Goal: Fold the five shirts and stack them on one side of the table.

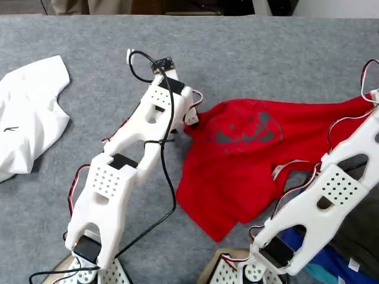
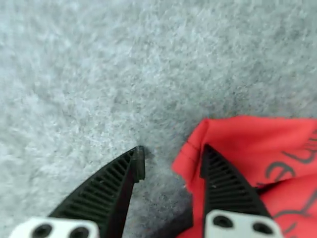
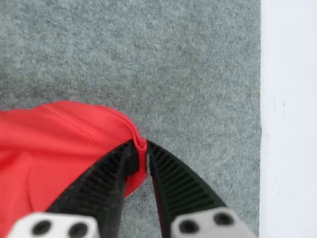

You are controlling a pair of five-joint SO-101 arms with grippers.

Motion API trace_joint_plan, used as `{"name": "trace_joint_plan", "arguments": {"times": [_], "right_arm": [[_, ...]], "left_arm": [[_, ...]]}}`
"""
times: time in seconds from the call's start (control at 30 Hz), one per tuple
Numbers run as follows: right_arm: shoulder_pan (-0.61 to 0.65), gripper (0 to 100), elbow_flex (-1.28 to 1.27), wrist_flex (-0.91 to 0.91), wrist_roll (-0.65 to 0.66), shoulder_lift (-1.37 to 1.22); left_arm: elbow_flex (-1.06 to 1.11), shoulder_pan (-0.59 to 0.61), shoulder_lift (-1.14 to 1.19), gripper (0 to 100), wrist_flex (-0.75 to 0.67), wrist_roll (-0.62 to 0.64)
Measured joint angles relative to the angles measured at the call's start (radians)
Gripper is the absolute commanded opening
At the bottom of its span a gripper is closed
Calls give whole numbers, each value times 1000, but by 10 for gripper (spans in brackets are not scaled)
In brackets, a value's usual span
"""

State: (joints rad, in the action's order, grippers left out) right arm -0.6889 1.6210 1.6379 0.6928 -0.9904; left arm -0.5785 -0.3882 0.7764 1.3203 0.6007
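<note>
On grey felt surface (image 1: 266, 53): red shirt (image 1: 249, 154), soft cloth w/ dark grey print on chest, spread out but rumpled, btw the two arms, reaching toward the surface's right edge.
Left hand (image 2: 173, 148): part open; black ribbed fingers (image 2: 119, 183) well apart, one tip down on bare felt, other over the corner of the red shirt (image 2: 247, 144); corner hem in the gap, not pinched.
Left hand (image 1: 190, 115), high view: at the red shirt's left edge, just beside the print.
Right hand (image 3: 141, 145): nearly closed, black tips pinching a folded hem of the red shirt (image 3: 59, 144); near the felt's edge, w/ a white strip (image 3: 287, 119) beyond it.
White shirt (image 1: 29, 118): plain white cloth w/ small dark mark, at far left of surface, loosely bunched, well apart from red shirt.
Near right corner: blue cloth (image 1: 328, 263) & dark grey cloth (image 1: 361, 231), partly under right arm (image 1: 337, 186); can't tell what garments.
Black cable (image 1: 169, 171): along left arm (image 1: 133, 133), looped above its wrist, trailing down to the base.
</note>
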Motion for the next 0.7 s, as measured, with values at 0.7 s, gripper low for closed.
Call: {"name": "trace_joint_plan", "arguments": {"times": [0.7], "right_arm": [[28,4,0,74,-3,0]], "left_arm": [[-170,75,41,19,-2,-63]]}}
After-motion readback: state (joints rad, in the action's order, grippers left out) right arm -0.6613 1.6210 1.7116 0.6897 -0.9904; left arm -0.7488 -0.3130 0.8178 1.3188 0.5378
